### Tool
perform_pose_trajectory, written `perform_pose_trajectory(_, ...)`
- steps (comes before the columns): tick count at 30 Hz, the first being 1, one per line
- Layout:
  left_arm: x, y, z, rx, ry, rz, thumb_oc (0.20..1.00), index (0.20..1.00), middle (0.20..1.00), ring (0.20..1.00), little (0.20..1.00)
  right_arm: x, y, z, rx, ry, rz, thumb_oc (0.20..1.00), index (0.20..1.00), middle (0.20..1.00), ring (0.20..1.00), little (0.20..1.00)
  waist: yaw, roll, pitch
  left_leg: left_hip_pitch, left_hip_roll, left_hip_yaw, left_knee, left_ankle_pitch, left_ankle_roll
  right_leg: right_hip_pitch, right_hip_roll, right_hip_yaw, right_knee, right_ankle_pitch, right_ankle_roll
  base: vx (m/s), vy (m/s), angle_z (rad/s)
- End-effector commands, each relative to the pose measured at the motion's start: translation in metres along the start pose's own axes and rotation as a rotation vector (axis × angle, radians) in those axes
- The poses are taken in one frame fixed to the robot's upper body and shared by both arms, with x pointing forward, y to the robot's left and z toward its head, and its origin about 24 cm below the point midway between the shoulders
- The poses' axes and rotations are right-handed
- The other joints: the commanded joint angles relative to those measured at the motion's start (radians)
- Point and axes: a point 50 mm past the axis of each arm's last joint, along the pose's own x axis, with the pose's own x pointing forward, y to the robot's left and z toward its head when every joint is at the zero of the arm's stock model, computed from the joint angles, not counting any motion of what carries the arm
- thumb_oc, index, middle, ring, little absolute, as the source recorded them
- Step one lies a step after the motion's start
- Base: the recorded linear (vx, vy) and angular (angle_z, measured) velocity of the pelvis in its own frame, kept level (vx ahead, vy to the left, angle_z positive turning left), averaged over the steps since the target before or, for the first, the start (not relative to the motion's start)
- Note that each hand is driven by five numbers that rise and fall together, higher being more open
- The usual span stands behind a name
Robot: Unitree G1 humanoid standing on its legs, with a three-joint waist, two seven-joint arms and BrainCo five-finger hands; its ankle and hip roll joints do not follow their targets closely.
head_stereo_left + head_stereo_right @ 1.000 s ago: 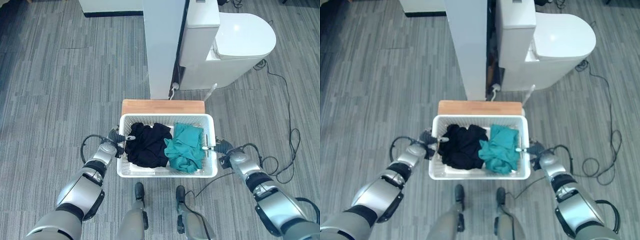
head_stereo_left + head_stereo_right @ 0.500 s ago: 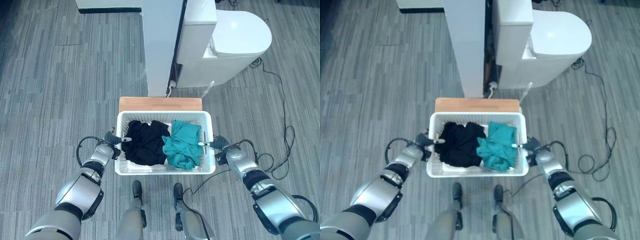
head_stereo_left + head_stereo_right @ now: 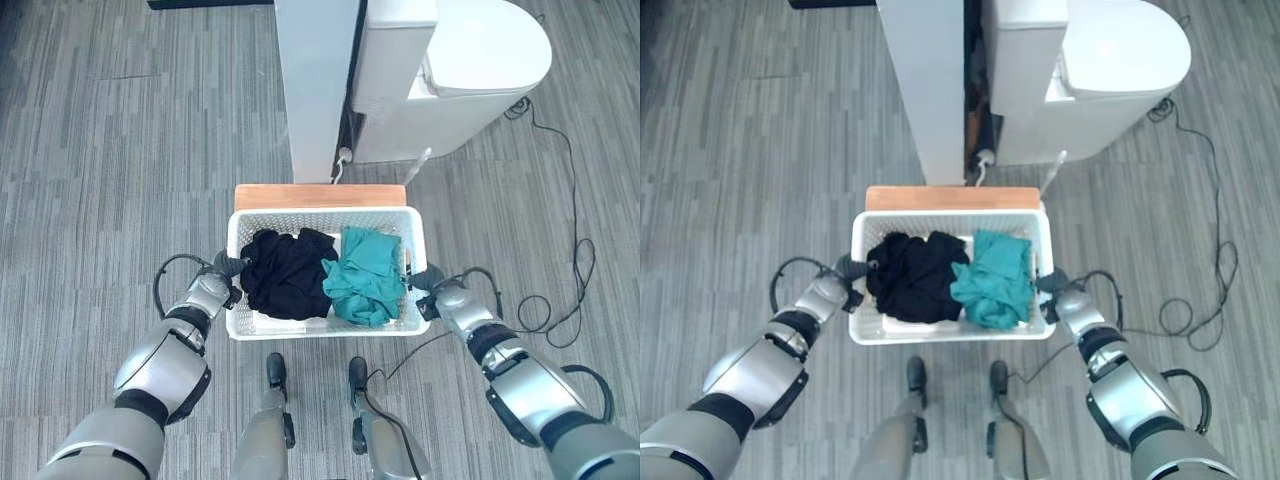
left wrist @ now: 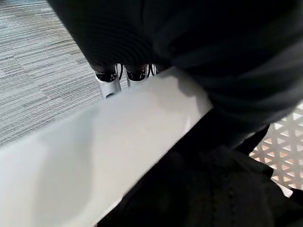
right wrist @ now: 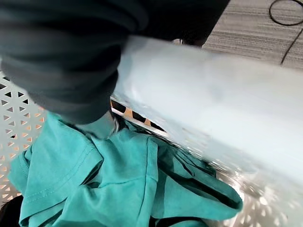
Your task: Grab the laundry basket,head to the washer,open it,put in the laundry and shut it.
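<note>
Between the two arms, white basket [image 3: 318, 325] sits at centre, held at both short ends. Left robot hand [image 3: 213, 288] is on the left rim; its wrist view shows fingers [image 4: 110, 79] hooked over the outer edge of the rim, thumb side inside by the black cloth, so it is clamped on the basket. Right robot hand [image 3: 440, 293] is on the right rim; its wrist view shows the dark cover wrapped over the rim above the teal cloth, fingers not clear, though the hold reads as a grip on the basket.

Black laundry [image 3: 285, 275] fills the left half of the basket, teal laundry [image 3: 365, 277] the right half, the two touching at the middle.

Wooden board [image 3: 320, 196] lies just beyond the basket's far rim. White pillar [image 3: 315, 80] and toilet [image 3: 455, 70] stand beyond that on grey floor [image 3: 110, 150].

Versus 1.0 s ago: whole view has shifted, pillar and toilet sit higher in the picture, so the camera moved. Basket looks about the same size and a little higher in the picture; both hands have kept the same spots on the rim. Laundry layout unchanged.
</note>
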Motion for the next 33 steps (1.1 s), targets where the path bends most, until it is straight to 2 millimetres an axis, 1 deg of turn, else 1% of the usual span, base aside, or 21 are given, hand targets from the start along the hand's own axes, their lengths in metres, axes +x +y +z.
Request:
perform_pose_trajectory(1, 0.0, -0.001, -0.012, 0.034, 0.078, -0.017, 0.2, 0.2, 0.2, 0.2, 0.2, 0.001, 0.006, 0.02, -0.017, -0.075, 0.032, 0.2, 0.2, 0.2, 0.2, 0.2, 0.017, -0.03, 0.01, -0.038, 0.044, -0.042, 0.081, -0.03, -0.041, -0.089, -0.12, -0.021, 0.063, 0.059, 0.074, 0.0, 0.0, 0.0)
perform_pose_trajectory(6, -0.003, -0.012, -0.024, 0.022, 0.097, -0.039, 0.2, 0.2, 0.2, 0.2, 0.2, -0.002, -0.009, 0.014, -0.033, -0.088, -0.01, 0.2, 0.2, 0.2, 0.2, 0.2, 0.014, -0.03, -0.006, -0.029, 0.034, -0.038, 0.096, -0.051, -0.035, -0.076, -0.129, -0.019, 0.064, 0.058, 0.079, 0.0, 0.037, 0.0)
perform_pose_trajectory(10, -0.004, -0.019, -0.022, 0.033, 0.056, -0.052, 0.2, 0.2, 0.2, 0.2, 0.2, -0.006, -0.03, -0.004, 0.0, -0.064, -0.071, 0.2, 0.2, 0.2, 0.2, 0.2, 0.013, -0.027, -0.018, -0.026, 0.024, -0.034, 0.126, -0.077, -0.027, -0.066, -0.143, -0.016, 0.067, 0.059, 0.085, 0.0, 0.056, 0.01)
perform_pose_trajectory(14, -0.006, -0.031, -0.009, 0.026, -0.037, -0.087, 0.2, 0.2, 0.2, 0.2, 0.2, -0.018, -0.062, -0.031, 0.061, -0.045, -0.164, 0.2, 0.2, 0.2, 0.2, 0.2, 0.002, -0.024, -0.027, -0.028, 0.002, -0.03, 0.19, -0.12, -0.012, -0.057, -0.17, -0.009, 0.09, 0.058, 0.092, -0.02, 0.101, 0.02)
perform_pose_trajectory(17, -0.009, -0.04, 0.003, 0.014, -0.118, -0.114, 0.2, 0.2, 0.2, 0.2, 0.2, -0.036, -0.089, -0.051, 0.078, -0.053, -0.241, 0.2, 0.2, 0.2, 0.2, 0.2, -0.017, -0.012, -0.026, -0.013, -0.033, -0.015, 0.222, -0.159, 0.015, -0.058, -0.2, 0.012, 0.116, 0.067, 0.105, -0.03, 0.188, -0.01)
perform_pose_trajectory(18, -0.01, -0.041, 0.006, 0.009, -0.147, -0.12, 0.2, 0.2, 0.2, 0.2, 0.2, -0.044, -0.1, -0.06, 0.085, -0.05, -0.275, 0.2, 0.2, 0.2, 0.2, 0.2, -0.027, -0.009, -0.03, 0.0, -0.048, -0.004, 0.217, -0.166, 0.023, -0.063, -0.211, 0.02, 0.117, 0.081, 0.114, -0.04, 0.226, -0.03)
perform_pose_trajectory(19, -0.011, -0.043, 0.008, 0.01, -0.163, -0.127, 0.2, 0.2, 0.2, 0.2, 0.2, -0.05, -0.107, -0.066, 0.097, -0.05, -0.297, 0.2, 0.2, 0.2, 0.2, 0.2, -0.039, -0.007, -0.034, 0.009, -0.059, 0.006, 0.212, -0.17, 0.028, -0.069, -0.22, 0.026, 0.115, 0.096, 0.12, -0.06, 0.224, -0.1)
perform_pose_trajectory(20, -0.012, -0.045, 0.01, 0.013, -0.176, -0.135, 0.2, 0.2, 0.2, 0.2, 0.2, -0.055, -0.113, -0.073, 0.107, -0.041, -0.317, 0.2, 0.2, 0.2, 0.2, 0.2, -0.047, -0.004, -0.04, 0.016, -0.071, 0.02, 0.206, -0.171, 0.033, -0.078, -0.232, 0.03, 0.11, 0.118, 0.129, -0.08, 0.206, -0.29)
perform_pose_trajectory(21, -0.013, -0.047, 0.011, 0.026, -0.185, -0.144, 0.2, 0.2, 0.2, 0.2, 0.2, -0.062, -0.12, -0.084, 0.123, -0.017, -0.336, 0.2, 0.2, 0.2, 0.2, 0.2, -0.051, -0.002, -0.048, 0.02, -0.081, 0.04, 0.202, -0.171, 0.038, -0.091, -0.248, 0.034, 0.107, 0.147, 0.141, -0.1, 0.194, -0.43)
perform_pose_trajectory(23, -0.014, -0.044, 0.011, 0.038, -0.205, -0.148, 0.2, 0.2, 0.2, 0.2, 0.2, -0.075, -0.131, -0.1, 0.144, 0.006, -0.371, 0.2, 0.2, 0.2, 0.2, 0.2, -0.057, 0.012, -0.054, 0.029, -0.075, 0.071, 0.195, -0.165, 0.053, -0.097, -0.251, 0.01, 0.149, 0.115, 0.136, -0.15, 0.188, -0.49)
perform_pose_trajectory(24, -0.017, -0.041, 0.01, 0.04, -0.224, -0.152, 0.2, 0.2, 0.2, 0.2, 0.2, -0.085, -0.137, -0.116, 0.162, 0.04, -0.395, 0.2, 0.2, 0.2, 0.2, 0.2, -0.046, 0.034, -0.061, 0.042, -0.053, 0.114, 0.19, -0.158, 0.065, -0.075, -0.246, -0.066, 0.268, 0.042, 0.12, -0.14, 0.157, -0.56)
perform_pose_trajectory(25, -0.017, -0.041, 0.01, 0.041, -0.224, -0.152, 0.2, 0.2, 0.2, 0.2, 0.2, -0.085, -0.137, -0.116, 0.163, 0.041, -0.395, 0.2, 0.2, 0.2, 0.2, 0.2, -0.045, 0.033, -0.063, 0.039, -0.054, 0.115, 0.188, -0.153, 0.065, -0.08, -0.246, -0.065, 0.269, 0.044, 0.119, -0.18, 0.248, -0.67)
perform_pose_trajectory(26, -0.019, -0.041, 0.007, 0.051, -0.236, -0.169, 0.2, 0.2, 0.2, 0.2, 0.2, -0.092, -0.134, -0.132, 0.177, 0.081, -0.393, 0.2, 0.2, 0.2, 0.2, 0.2, -0.034, 0.05, -0.069, 0.056, -0.033, 0.164, 0.193, -0.147, 0.08, -0.055, -0.251, -0.145, 0.416, -0.016, 0.107, -0.09, 0.134, -0.76)
perform_pose_trajectory(27, -0.02, -0.041, 0.006, 0.052, -0.235, -0.17, 0.2, 0.2, 0.2, 0.2, 0.2, -0.092, -0.134, -0.133, 0.178, 0.082, -0.393, 0.2, 0.2, 0.2, 0.2, 0.2, -0.032, 0.048, -0.068, 0.058, -0.034, 0.166, 0.193, -0.148, 0.08, -0.057, -0.253, -0.142, 0.423, -0.021, 0.107, -0.13, 0.189, -0.75)
perform_pose_trajectory(28, -0.021, -0.039, 0.003, 0.051, -0.235, -0.175, 0.2, 0.2, 0.2, 0.2, 0.2, -0.095, -0.132, -0.138, 0.181, 0.099, -0.384, 0.2, 0.2, 0.2, 0.2, 0.2, -0.021, 0.052, -0.078, 0.067, -0.027, 0.194, 0.191, -0.144, 0.086, -0.04, -0.256, -0.175, 0.474, -0.051, 0.1, -0.08, 0.098, -0.82)
perform_pose_trajectory(29, -0.022, -0.035, -0.001, 0.038, -0.231, -0.17, 0.2, 0.2, 0.2, 0.2, 0.2, -0.098, -0.131, -0.144, 0.189, 0.115, -0.38, 0.2, 0.2, 0.2, 0.2, 0.2, -0.012, 0.056, -0.096, 0.072, -0.019, 0.223, 0.182, -0.136, 0.094, -0.011, -0.258, -0.214, 0.516, -0.067, 0.092, -0.1, 0.141, -1.0)
perform_pose_trajectory(30, -0.025, -0.031, -0.015, 0.023, -0.207, -0.17, 0.2, 0.2, 0.2, 0.2, 0.2, -0.101, -0.127, -0.152, 0.199, 0.139, -0.369, 0.2, 0.2, 0.2, 0.2, 0.2, 0.01, 0.047, -0.135, 0.092, -0.021, 0.264, 0.163, -0.148, 0.096, 0.061, -0.269, -0.249, 0.574, -0.106, 0.103, -0.06, 0.089, -0.98)
perform_pose_trajectory(31, -0.025, -0.031, -0.016, 0.023, -0.204, -0.172, 0.2, 0.2, 0.2, 0.2, 0.2, -0.101, -0.127, -0.153, 0.199, 0.142, -0.367, 0.2, 0.2, 0.2, 0.2, 0.2, 0.011, 0.045, -0.136, 0.096, -0.022, 0.267, 0.161, -0.149, 0.096, 0.062, -0.27, -0.246, 0.575, -0.107, 0.104, -0.16, 0.01, -1.32)
perform_pose_trajectory(32, -0.027, -0.025, -0.031, -0.003, -0.171, -0.163, 0.2, 0.2, 0.2, 0.2, 0.2, -0.101, -0.125, -0.155, 0.204, 0.151, -0.357, 0.2, 0.2, 0.2, 0.2, 0.2, 0.038, 0.026, -0.18, 0.08, -0.017, 0.324, 0.148, -0.125, 0.1, 0.155, -0.265, -0.271, 0.545, -0.094, 0.112, -0.13, -0.027, -1.25)
perform_pose_trajectory(33, -0.028, -0.025, -0.033, -0.002, -0.167, -0.164, 0.2, 0.2, 0.2, 0.2, 0.2, -0.101, -0.124, -0.156, 0.203, 0.153, -0.353, 0.2, 0.2, 0.2, 0.2, 0.2, 0.041, 0.024, -0.182, 0.084, -0.017, 0.329, 0.146, -0.125, 0.099, 0.158, -0.264, -0.267, 0.539, -0.091, 0.114, -0.21, -0.065, -1.37)
